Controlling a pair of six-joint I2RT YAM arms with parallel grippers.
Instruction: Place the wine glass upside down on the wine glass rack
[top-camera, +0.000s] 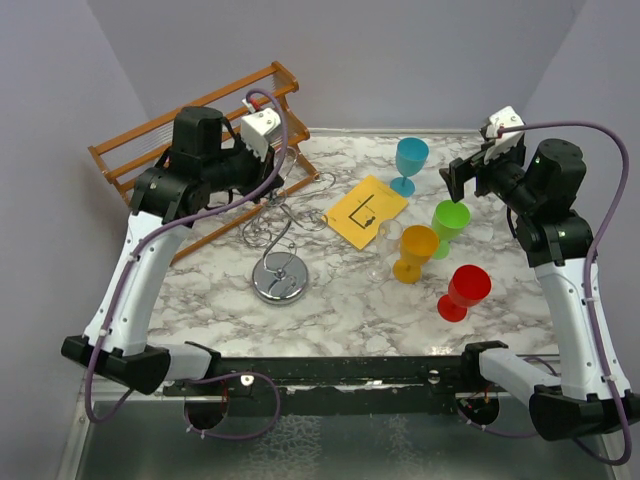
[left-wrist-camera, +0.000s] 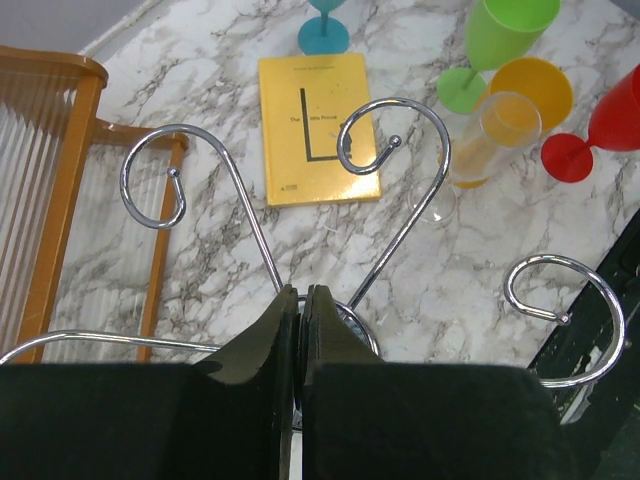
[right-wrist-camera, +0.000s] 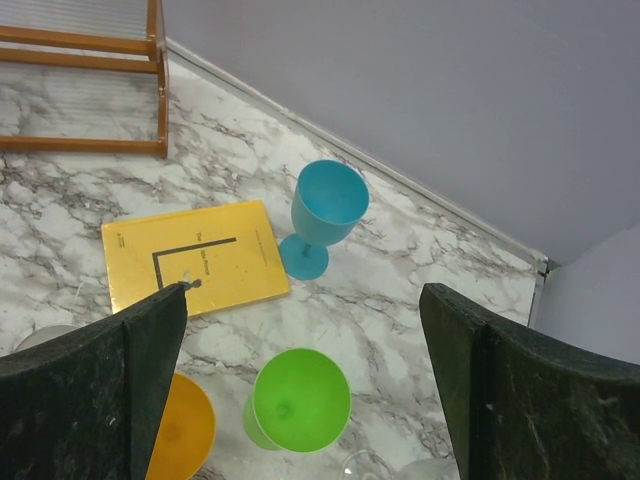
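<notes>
**Top view.** The left gripper (top-camera: 272, 188) hung over the middle of the wine glass rack (top-camera: 279, 279), which stood on the marble table (top-camera: 340, 305) in front of a wooden shelf rack (top-camera: 190, 116). The arm's dark wrist covered the fingertips, so the grip could not be read from here. The right gripper (top-camera: 455, 182) was raised near the far right corner. 4 coloured glasses stood upright, well apart from the rack: a blue glass (top-camera: 410, 158), a green glass (top-camera: 450, 218), an orange glass (top-camera: 415, 250) and a red glass (top-camera: 465, 288). A yellow book (top-camera: 366, 211) lay between them and the rack.

**Left wrist view.** Both fingers were pressed together, right where the rack's curled arms met. The fingers hid that junction, so I could not tell whether a wire was pinched between them. A clear wine glass (left-wrist-camera: 497, 128) stood upright on the table against the orange glass. Its outline was faint.

**Right wrist view.** The 2 fingers (right-wrist-camera: 95, 395) stood wide apart with nothing between them, above the blue and green glasses. The left finger cut off most of the orange glass. Pale curved edges at the bottom of this view could not be identified.
</notes>
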